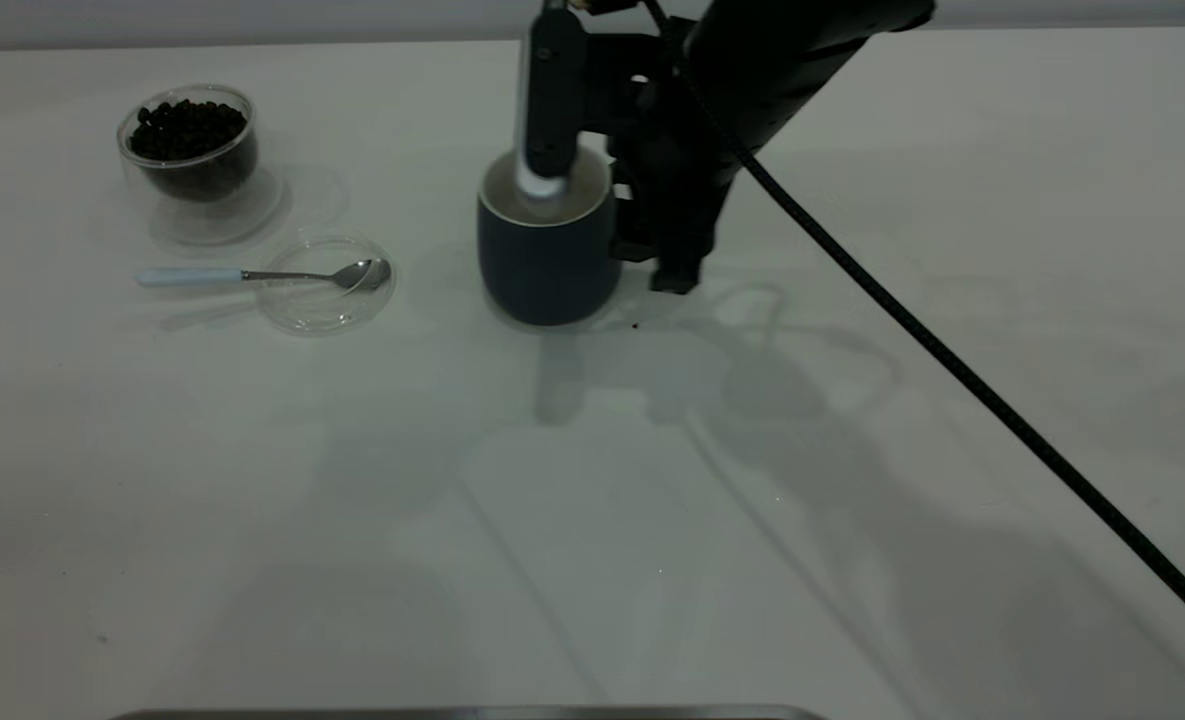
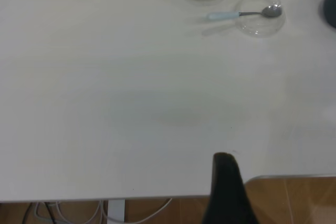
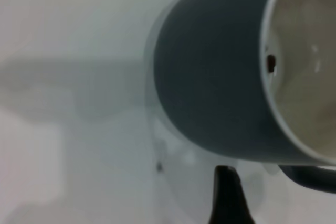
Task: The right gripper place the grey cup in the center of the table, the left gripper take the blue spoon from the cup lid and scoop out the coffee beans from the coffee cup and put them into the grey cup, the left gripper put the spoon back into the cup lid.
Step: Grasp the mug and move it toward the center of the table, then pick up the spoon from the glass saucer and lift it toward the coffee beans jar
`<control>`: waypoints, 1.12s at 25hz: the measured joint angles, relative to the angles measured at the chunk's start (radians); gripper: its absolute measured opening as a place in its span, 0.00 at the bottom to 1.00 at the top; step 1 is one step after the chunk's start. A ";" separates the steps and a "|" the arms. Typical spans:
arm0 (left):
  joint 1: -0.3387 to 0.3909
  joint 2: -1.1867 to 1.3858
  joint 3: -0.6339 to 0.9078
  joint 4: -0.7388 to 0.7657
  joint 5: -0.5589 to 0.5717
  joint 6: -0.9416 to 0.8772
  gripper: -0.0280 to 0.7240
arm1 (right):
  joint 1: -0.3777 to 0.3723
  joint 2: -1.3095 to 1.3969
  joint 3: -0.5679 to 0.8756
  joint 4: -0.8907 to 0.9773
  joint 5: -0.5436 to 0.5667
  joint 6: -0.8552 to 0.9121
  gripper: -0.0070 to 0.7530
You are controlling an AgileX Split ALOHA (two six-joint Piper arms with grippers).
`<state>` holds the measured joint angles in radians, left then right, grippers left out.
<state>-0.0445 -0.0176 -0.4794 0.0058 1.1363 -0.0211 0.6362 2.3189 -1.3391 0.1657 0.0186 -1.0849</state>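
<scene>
1. A white surface (image 1: 852, 480) carries a grey cup (image 1: 548, 255) near its middle.
2. The right pincer (image 1: 602, 215) is beside the cup, both fingers outside by the handle.
3. Well beside the cup: coffee cup (image 1: 190, 150) of coffee beans (image 1: 188, 127), and blue spoon (image 1: 252, 275) across cup lid (image 1: 324, 285).
4. The left pincer (image 2: 227, 192) is held high above the surface, far from the cup; its state is unclear.

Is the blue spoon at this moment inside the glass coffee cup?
No, the blue spoon lies with its bowl on the cup lid, beside the coffee cup.
</scene>
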 joint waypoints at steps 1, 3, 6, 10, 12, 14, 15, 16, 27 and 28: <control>0.000 0.000 0.000 0.000 0.000 0.000 0.82 | 0.002 -0.010 0.000 0.018 0.012 0.014 0.61; 0.000 0.000 0.000 0.000 0.000 0.000 0.82 | 0.000 -0.053 0.001 0.047 0.076 0.044 0.61; 0.000 0.000 0.000 0.000 0.000 0.000 0.82 | -0.019 -0.189 0.001 0.070 0.244 0.103 0.61; 0.000 0.000 0.000 0.000 0.000 0.000 0.82 | -0.063 -0.432 0.001 0.064 0.561 0.218 0.61; 0.000 0.000 0.000 0.000 0.000 0.000 0.82 | -0.093 -0.558 0.001 0.047 0.749 0.307 0.61; 0.000 0.000 0.000 0.000 0.000 0.000 0.82 | -0.112 -0.667 0.001 0.018 0.893 0.409 0.61; 0.000 0.000 0.000 0.000 0.000 0.000 0.82 | -0.117 -0.723 0.001 -0.008 0.959 0.470 0.61; 0.000 0.000 0.000 0.000 0.000 0.000 0.82 | -0.118 -0.766 0.001 -0.034 1.018 0.534 0.61; 0.000 0.000 0.000 -0.006 0.000 0.002 0.82 | -0.118 -1.193 0.216 -0.139 1.215 0.818 0.61; 0.000 0.000 0.000 -0.006 0.000 0.002 0.82 | -0.118 -1.241 0.257 -0.139 1.216 0.845 0.61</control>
<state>-0.0445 -0.0176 -0.4794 0.0000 1.1363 -0.0191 0.5183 1.0776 -1.0820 0.0267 1.2351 -0.2398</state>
